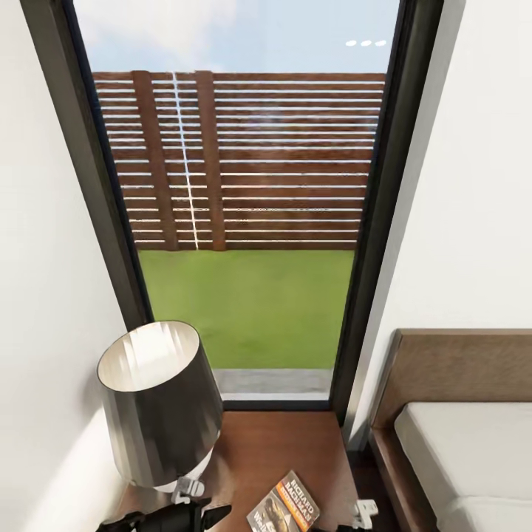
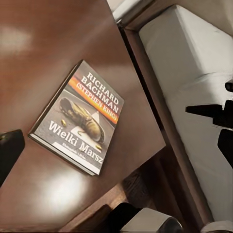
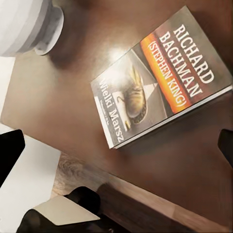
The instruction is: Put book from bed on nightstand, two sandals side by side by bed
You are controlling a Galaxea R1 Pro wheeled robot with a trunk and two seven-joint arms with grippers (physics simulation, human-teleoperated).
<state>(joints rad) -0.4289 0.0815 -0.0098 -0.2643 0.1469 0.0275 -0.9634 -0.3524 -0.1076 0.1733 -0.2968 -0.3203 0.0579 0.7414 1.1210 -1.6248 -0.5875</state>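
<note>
The book [image 1: 284, 508] lies flat and face up on the dark-brown nightstand [image 1: 281, 451], near its front edge, with "RICHARD BACHMAN" legible on the cover. My left gripper [image 2: 115, 138] hovers open above the book [image 2: 80, 119], its fingers spread wide to either side and nothing between them. My right gripper [image 3: 117, 148] is also open over the book [image 3: 160, 77], not touching it. In the head view the black left gripper [image 1: 185, 513] is just left of the book, and a white part of the right arm [image 1: 364, 510] is just right of it. The two sandals are out of view.
A table lamp with a dark shade [image 1: 159, 403] stands on the nightstand's left half, its white base [image 3: 24, 24] close to the book. The bed [image 1: 473, 451] with its brown headboard lies right of the nightstand. A tall window [image 1: 244, 222] is behind, between white walls.
</note>
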